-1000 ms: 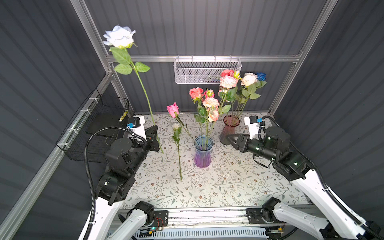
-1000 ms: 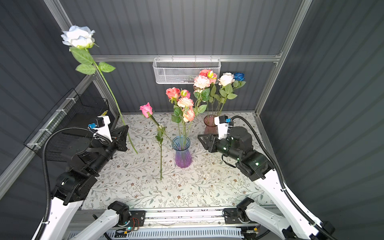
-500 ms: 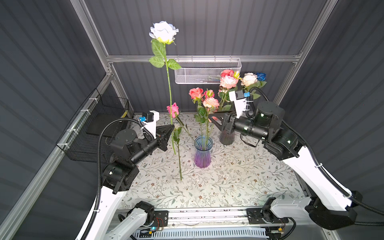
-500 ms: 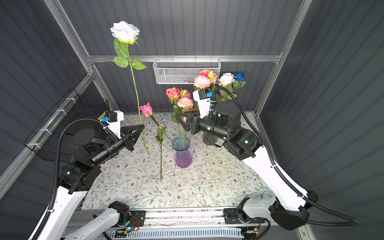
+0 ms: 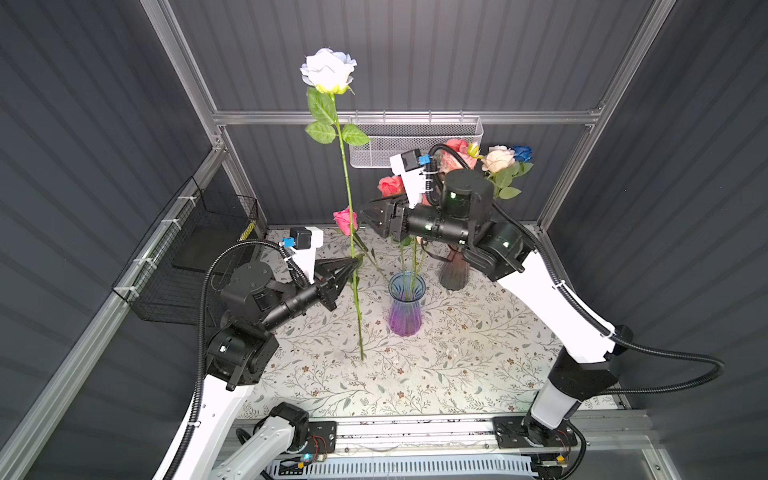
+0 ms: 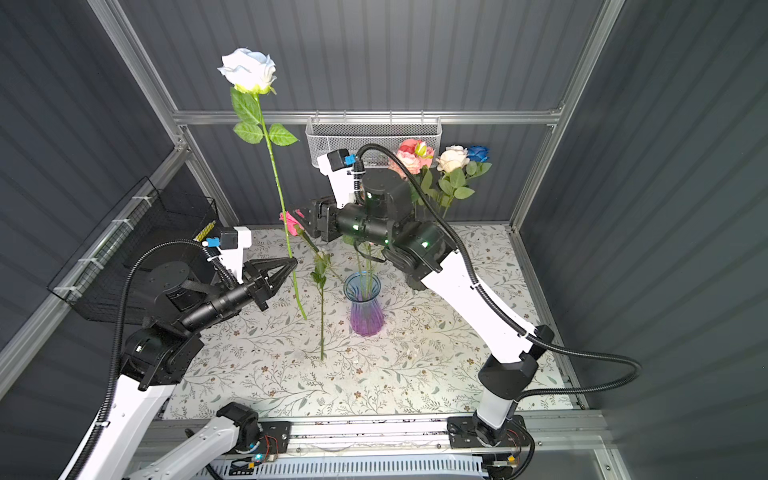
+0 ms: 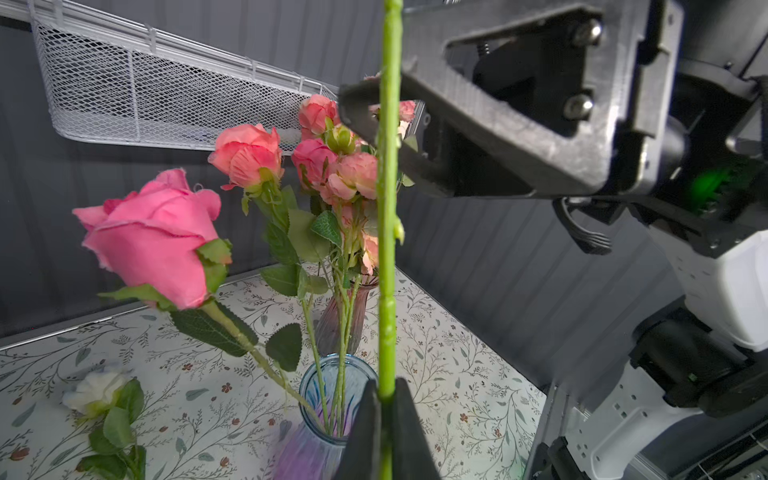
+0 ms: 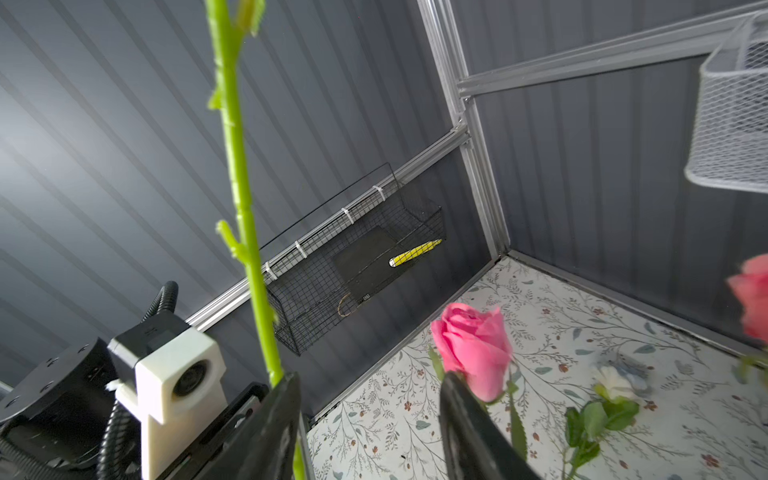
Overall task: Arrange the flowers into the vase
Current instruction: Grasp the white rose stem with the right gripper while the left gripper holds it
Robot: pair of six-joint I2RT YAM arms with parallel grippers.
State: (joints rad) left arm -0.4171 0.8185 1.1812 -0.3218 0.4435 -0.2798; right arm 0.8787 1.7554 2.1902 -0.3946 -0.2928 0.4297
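My left gripper point(image 5: 355, 259) point(image 6: 293, 261) point(image 7: 386, 395) is shut on the green stem point(image 7: 388, 208) of a pale blue-white rose point(image 5: 328, 75) point(image 6: 249, 70). The rose stands upright, its stem end hanging well above the table. My right gripper point(image 5: 368, 218) point(image 6: 301, 220) point(image 8: 368, 382) reaches in from the right, higher up that stem point(image 8: 245, 208). It is open, with the stem by one finger and nothing between the jaws. The blue-and-purple glass vase point(image 5: 405, 303) point(image 6: 365, 305) point(image 7: 320, 386) stands at centre and holds several pink and coral flowers, among them a leaning pink rose point(image 7: 153, 237) point(image 8: 473, 349).
A brown vase point(image 5: 455, 270) at the back holds pink, cream and deep blue roses. A cream-white rose point(image 7: 95, 390) lies on the floral table. A white mesh basket point(image 5: 415, 141) hangs on the back wall and a black wire basket point(image 5: 199, 257) on the left wall.
My left arm has swung the pale rose from a leftward lean to upright near the centre. My right arm has lifted from beside the brown vase and reached left to the stem, its jaws opening wider.
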